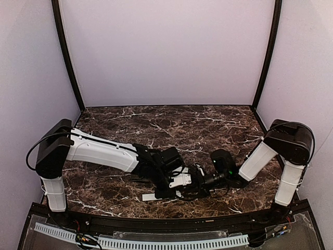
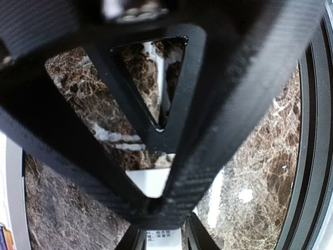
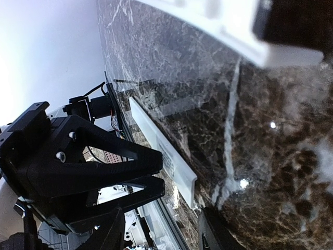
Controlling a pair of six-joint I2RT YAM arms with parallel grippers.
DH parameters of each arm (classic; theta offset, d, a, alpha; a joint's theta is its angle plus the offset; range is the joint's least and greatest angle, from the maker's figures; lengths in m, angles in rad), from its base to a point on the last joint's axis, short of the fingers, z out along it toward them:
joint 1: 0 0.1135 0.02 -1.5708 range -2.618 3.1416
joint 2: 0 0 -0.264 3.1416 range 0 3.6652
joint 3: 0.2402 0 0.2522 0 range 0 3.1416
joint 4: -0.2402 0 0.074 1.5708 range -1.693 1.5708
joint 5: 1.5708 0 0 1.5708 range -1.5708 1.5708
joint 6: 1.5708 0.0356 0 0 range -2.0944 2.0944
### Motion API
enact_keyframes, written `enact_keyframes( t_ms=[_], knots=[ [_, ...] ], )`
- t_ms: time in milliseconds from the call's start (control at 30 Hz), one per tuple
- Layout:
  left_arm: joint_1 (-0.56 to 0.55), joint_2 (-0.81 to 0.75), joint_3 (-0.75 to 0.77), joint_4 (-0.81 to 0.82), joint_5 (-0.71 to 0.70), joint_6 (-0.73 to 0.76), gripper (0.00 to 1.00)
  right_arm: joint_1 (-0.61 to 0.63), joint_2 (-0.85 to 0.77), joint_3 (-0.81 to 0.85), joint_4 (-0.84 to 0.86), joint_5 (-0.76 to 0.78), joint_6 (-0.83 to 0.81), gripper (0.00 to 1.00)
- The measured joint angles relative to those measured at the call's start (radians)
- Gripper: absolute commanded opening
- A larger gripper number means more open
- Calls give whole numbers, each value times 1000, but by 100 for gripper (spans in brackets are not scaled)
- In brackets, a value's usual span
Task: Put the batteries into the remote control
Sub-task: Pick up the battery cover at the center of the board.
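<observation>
Item 1: remote control, a white bar lying flat on the marble table, close to the middle of its near edge.
Item 2: left gripper, which I read as clamped across the remote control.
Item 3: right gripper, jaws apart and holding nothing, just beside the left gripper.

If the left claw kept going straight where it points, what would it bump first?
Probably the white remote lying on the table, just ahead of the left claw; depth is unclear.
</observation>
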Motion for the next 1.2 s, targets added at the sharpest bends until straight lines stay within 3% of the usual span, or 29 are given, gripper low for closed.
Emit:
enact_keyframes(
  t_ms=[67,267,433,867,1200],
  knots=[
    [0,-1,-8,10,4,-2,27,2,7,0,4,-1,1,45],
    [0,-4,-29,24,6,-1,48,2,21,0,26,-5,15,43],
    [0,-14,-39,24,-7,-2,51,2,22,0,25,-3,18,41],
    [0,14,-15,0,-3,-2,44,2,32,-3,53,-2,27,39],
    [3,50,46,-63,14,-3,30,2,40,-25,90,-6,41,38]
  ],
)
